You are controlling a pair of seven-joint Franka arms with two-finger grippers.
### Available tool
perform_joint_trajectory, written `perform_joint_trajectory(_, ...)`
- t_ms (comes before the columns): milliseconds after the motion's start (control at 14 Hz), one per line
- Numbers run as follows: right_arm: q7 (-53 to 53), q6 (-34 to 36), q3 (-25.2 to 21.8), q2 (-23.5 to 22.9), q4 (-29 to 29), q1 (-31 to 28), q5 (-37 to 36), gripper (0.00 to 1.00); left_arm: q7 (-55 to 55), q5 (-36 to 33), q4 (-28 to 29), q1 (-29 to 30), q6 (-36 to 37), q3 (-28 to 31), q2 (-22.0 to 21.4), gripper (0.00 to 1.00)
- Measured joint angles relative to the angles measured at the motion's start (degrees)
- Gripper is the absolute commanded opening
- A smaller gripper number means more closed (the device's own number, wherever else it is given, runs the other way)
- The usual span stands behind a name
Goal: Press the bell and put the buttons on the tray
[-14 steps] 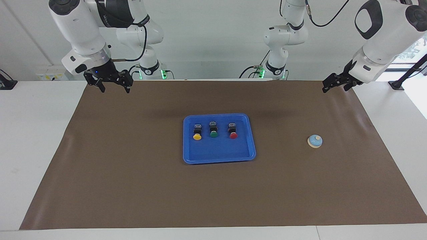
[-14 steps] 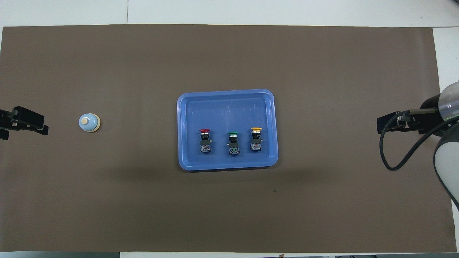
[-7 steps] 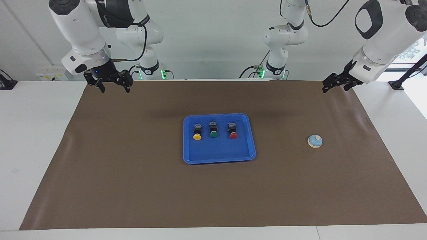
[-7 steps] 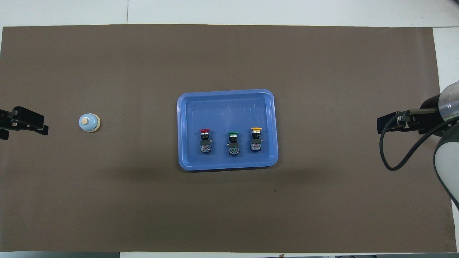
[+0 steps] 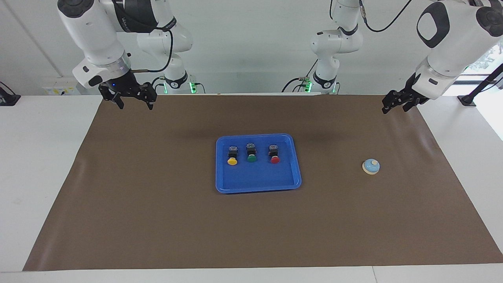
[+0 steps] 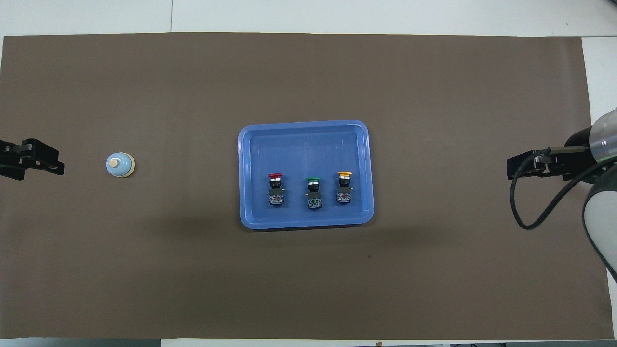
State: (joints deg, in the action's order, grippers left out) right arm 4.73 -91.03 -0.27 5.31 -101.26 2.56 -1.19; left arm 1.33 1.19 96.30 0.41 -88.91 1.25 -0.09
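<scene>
The bell (image 5: pixel 371 166) sits alone on the brown mat (image 5: pixel 157 220), right of centre in the facing view and at the left in the overhead view, well apart from the tray (image 5: pixel 257 184). It looks light and rigid, a smooth blue dome on a cream rim with a small cream knob on top. I would not grasp it at all: the dome seems too slick and rounded for two fingers, and a sideways nudge could slide it across the mat. A straight push down on the knob is what it calls for.

The tray lies in the middle of both views, flat, stiff plastic with a raised rim. All three buttons lie in it in a row, yellow (image 5: pixel 232 155), green (image 5: pixel 251 153) and red (image 5: pixel 274 153), each on its side with the cap pointing away from the robots. They look small, hard and fairly light; the boxy black body would give a surer hold than the rounded cap. That part of the job appears done, so the bell seems to be what is left.

The left pincer (image 5: pixel 400 103) hangs over the mat's edge at the upper right of the facing view; its fingers stand open. The right pincer (image 5: pixel 131 99) waits at the upper left, fingers apart, holding nothing.
</scene>
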Motion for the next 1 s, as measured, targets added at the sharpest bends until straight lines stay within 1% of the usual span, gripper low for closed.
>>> perform_joint_trajectory(143, 0.0, 0.0, 0.0, 0.0, 0.0, 0.0, 0.0, 1.00, 0.2, 0.0, 4.2, 1.3, -4.0, 0.5, -1.3, 0.00)
perform_joint_trajectory(286, 0.0, 0.0, 0.0, 0.0, 0.0, 0.0, 0.0, 1.00, 0.0, 0.0, 9.7, 3.3, -10.9, 0.7, -2.9, 0.00)
perform_joint_trajectory(430, 0.0, 0.0, 0.0, 0.0, 0.0, 0.0, 0.0, 1.00, -0.1, 0.0, 14.3, 3.6, -15.7, 0.6, -2.9, 0.00)
perform_joint_trajectory(573, 0.0, 0.0, 0.0, 0.0, 0.0, 0.0, 0.0, 1.00, -0.1, 0.0, 16.9, 3.3, -19.8, 0.2, -0.7, 0.00)
perform_joint_trajectory(716, 0.0, 0.0, 0.0, 0.0, 0.0, 0.0, 0.0, 1.00, 0.0, 0.0, 18.3, 2.9, -24.4, 0.2, 2.5, 0.00)
perform_joint_trajectory(859, 0.0, 0.0, 0.0, 0.0, 0.0, 0.0, 0.0, 1.00, 0.0, 0.0, 19.0, 2.8, -28.5, 0.1, 5.0, 0.00)
perform_joint_trajectory(1002, 0.0, 0.0, 0.0, 0.0, 0.0, 0.0, 0.0, 1.00, 0.0, 0.0, 19.0, 2.4, -30.8, 0.0, 7.0, 0.00)
